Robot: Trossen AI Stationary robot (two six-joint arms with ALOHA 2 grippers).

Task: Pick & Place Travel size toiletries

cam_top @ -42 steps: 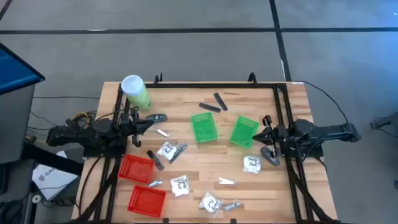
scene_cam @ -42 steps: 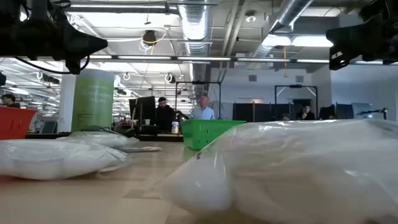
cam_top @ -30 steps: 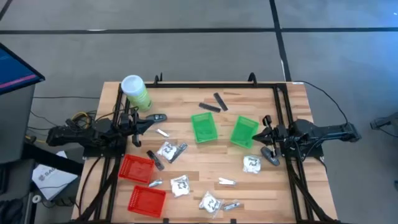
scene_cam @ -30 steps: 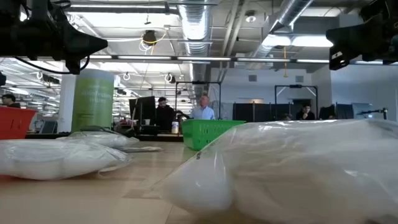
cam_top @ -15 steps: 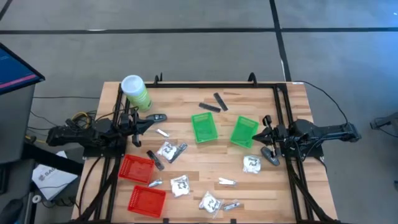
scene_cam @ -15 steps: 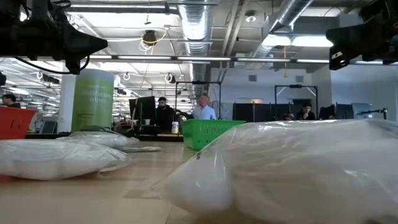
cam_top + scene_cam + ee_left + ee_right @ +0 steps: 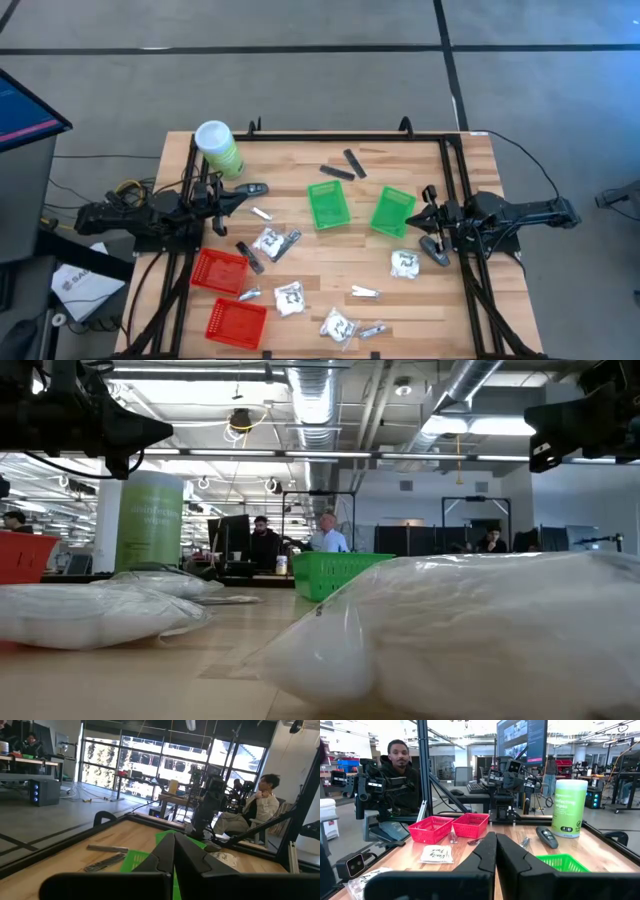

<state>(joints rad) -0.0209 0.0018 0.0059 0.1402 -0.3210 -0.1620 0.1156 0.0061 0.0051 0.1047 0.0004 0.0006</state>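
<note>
The travel size toiletries lie scattered on the wooden table (image 7: 455, 310): white packets (image 7: 268, 241) (image 7: 290, 298) (image 7: 338, 325) (image 7: 405, 263), silvery sachets (image 7: 365, 292) (image 7: 262, 213), dark sticks (image 7: 337, 172) (image 7: 354, 162) (image 7: 250, 257) and oval pieces (image 7: 255, 188) (image 7: 435, 250). All rest flat on the wood. My left gripper (image 7: 241, 197) hovers shut at the table's left edge, holding nothing; its fingers (image 7: 165, 851) meet in the left wrist view. My right gripper (image 7: 414, 219) hovers shut at the right edge, beside a green basket; its fingers (image 7: 487, 847) meet too.
Two green baskets (image 7: 328, 204) (image 7: 392, 212) stand mid-table, two red baskets (image 7: 219, 270) (image 7: 236, 322) at the near left. A tall light-green canister (image 7: 218, 148) stands at the far left corner. A black frame (image 7: 330, 133) rims the table. People sit beyond both side edges (image 7: 400, 770) (image 7: 265, 805).
</note>
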